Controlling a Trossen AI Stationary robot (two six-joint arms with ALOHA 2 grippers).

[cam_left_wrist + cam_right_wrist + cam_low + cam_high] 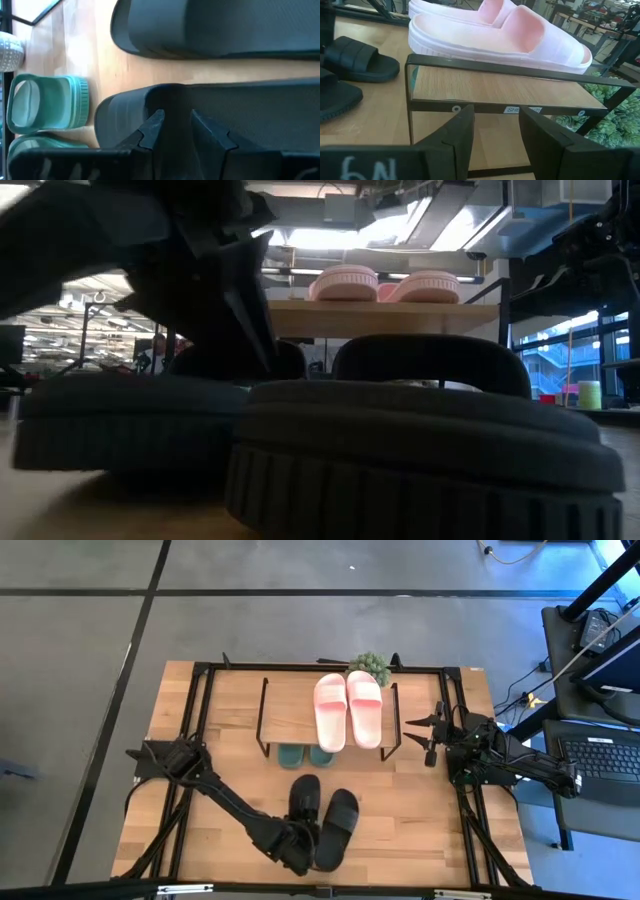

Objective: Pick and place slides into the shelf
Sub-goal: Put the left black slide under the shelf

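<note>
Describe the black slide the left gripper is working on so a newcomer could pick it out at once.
Start at the shelf with the pink slides on top; in front of it on the table lie two black slides. The one meant is the left black slide, with the left gripper at its near end. Its twin, the right black slide, lies untouched.

We see pink slides (348, 709) flat on the shelf (290, 712), green slides (305, 754) beneath it, and black slides (324, 816) lying beside our left fingers (152, 131).
</note>
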